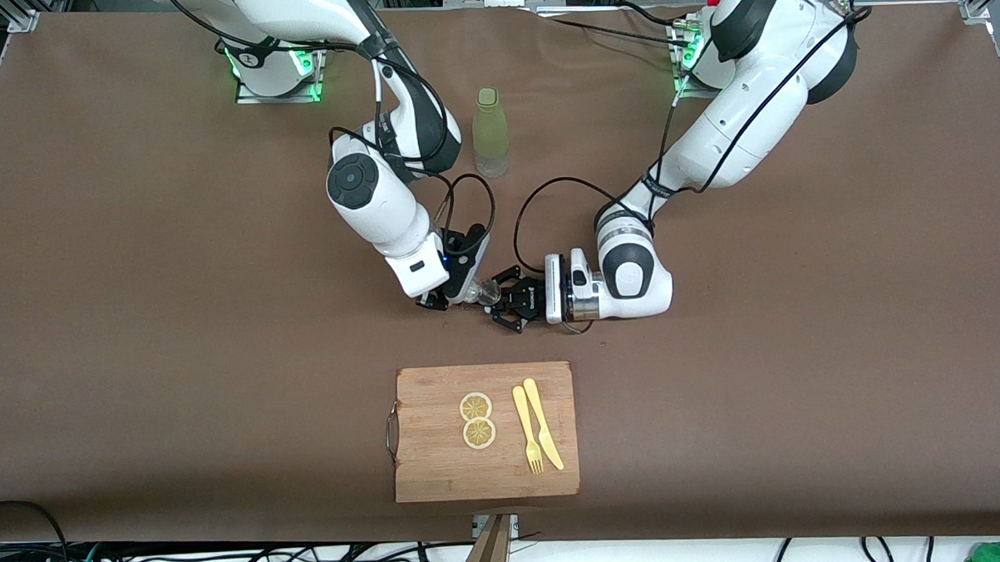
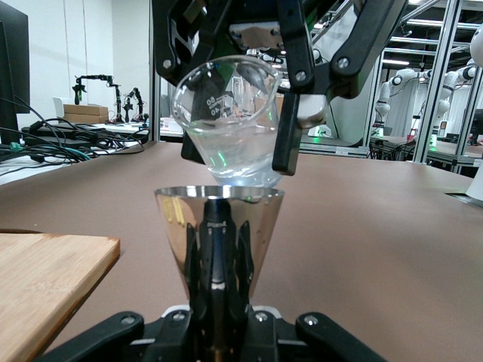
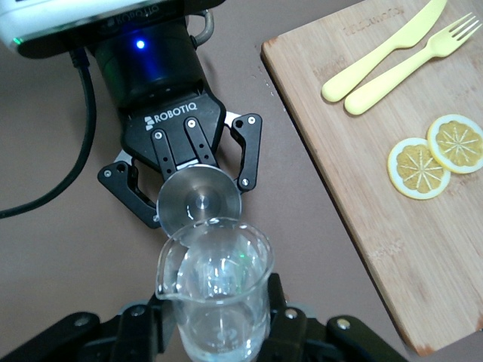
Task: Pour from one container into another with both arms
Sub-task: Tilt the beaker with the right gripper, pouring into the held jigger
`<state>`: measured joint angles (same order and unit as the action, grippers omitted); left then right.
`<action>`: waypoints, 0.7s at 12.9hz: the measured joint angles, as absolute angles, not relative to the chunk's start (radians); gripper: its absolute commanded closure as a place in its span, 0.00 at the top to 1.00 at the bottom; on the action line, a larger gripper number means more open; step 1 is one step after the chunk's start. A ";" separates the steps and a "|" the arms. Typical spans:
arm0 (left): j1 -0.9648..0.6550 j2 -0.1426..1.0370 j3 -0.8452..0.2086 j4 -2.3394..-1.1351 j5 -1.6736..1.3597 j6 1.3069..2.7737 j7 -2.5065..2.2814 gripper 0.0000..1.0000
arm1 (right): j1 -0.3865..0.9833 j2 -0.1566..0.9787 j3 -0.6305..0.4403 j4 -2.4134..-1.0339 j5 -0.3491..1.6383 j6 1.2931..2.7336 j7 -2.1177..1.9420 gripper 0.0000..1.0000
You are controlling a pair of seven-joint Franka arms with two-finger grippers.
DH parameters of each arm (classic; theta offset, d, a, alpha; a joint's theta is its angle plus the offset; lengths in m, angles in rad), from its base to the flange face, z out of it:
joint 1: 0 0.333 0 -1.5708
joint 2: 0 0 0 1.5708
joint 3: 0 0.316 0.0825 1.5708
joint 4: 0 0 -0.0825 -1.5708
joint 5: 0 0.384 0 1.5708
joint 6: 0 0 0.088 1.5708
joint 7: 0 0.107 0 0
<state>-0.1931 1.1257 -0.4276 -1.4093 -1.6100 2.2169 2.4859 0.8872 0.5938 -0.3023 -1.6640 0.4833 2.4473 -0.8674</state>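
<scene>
Right end effector point(image 1: 459, 299) clamped on glass cup point(image 1: 488, 292), cup tipped, spout off to the side of jigger point(image 2: 219, 234). Left wrist view: cup point(image 2: 226, 121) tilted just above jigger's open mouth, clear liquid inside, base near jigger rim; touching or not, cannot tell. Right wrist view: cup point(image 3: 217, 290) between right fingers, spout off to the side of jigger's point(image 3: 198, 202) upper cone

Left end effector point(image 1: 505, 302) closed on jigger at its narrow waist, jigger upright, fingers point(image 2: 219, 302) pinching it from both sides. Left arm's wrist lies roughly level, right arm comes down from above. Both end effectors meet over bare surface point(image 1: 136, 327), mid-surface

Board point(image 1: 485, 431) on surface, nearer the front camera than the two end effectors, metal handle on the edge toward right arm's end. On board: two lemon slices point(image 1: 477, 419) touching, one nearer the camera; yellow fork point(image 1: 527, 430) and yellow knife point(image 1: 543, 423) side by side, toward left arm's end of board

Green bottle point(image 1: 491, 131) upright on surface, between the arms, farther from the camera than the end effectors, well apart from cup and jigger
</scene>
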 measured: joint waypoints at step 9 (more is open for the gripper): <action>-0.193 1.126 -0.428 -1.408 -1.610 2.228 2.486 0.00 | 0.906 0.610 -0.303 -1.632 0.328 2.447 -0.798 0.20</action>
